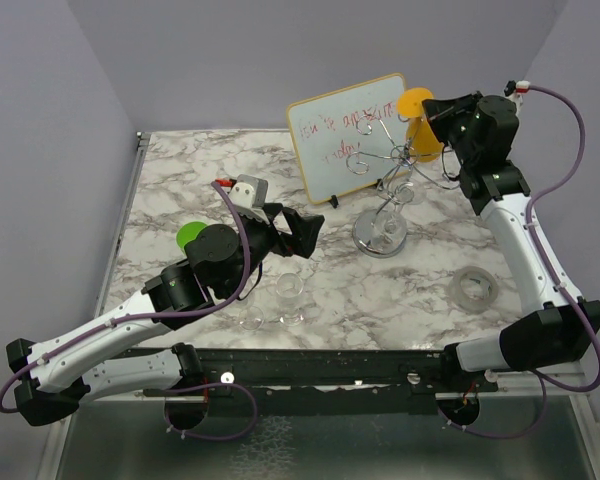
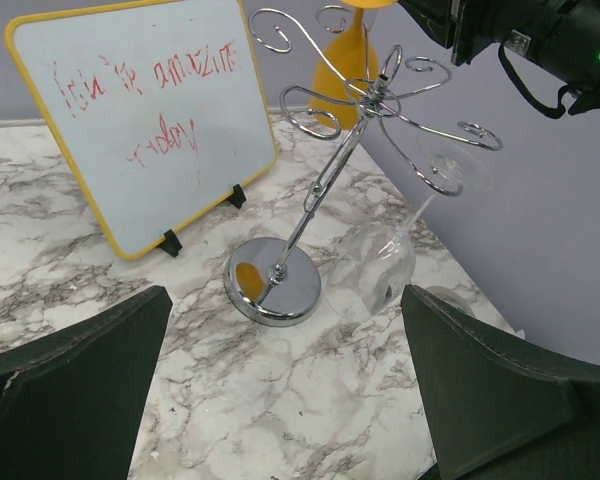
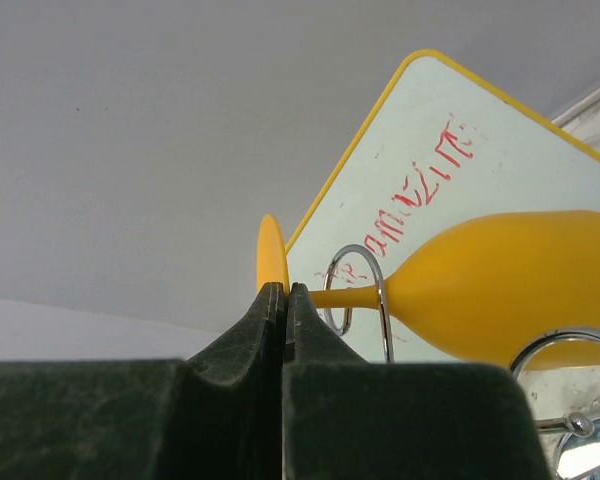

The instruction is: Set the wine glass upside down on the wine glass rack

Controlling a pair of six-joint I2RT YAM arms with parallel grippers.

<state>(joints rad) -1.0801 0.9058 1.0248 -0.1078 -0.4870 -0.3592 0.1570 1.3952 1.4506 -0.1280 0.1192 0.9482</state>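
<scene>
Right end effector point(image 3: 285, 292) pinches wine glass point(image 3: 500, 290) (writing point(image 3: 420, 205) illegible).

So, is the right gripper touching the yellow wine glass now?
Touching. The right wrist view shows the right gripper shut on the yellow wine glass at its stem, beside the foot.

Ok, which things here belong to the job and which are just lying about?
Job: yellow wine glass, wine glass rack, right hand.
Lying about: whiteboard, green disc, clear ring, clear glasses by the left arm.
</scene>
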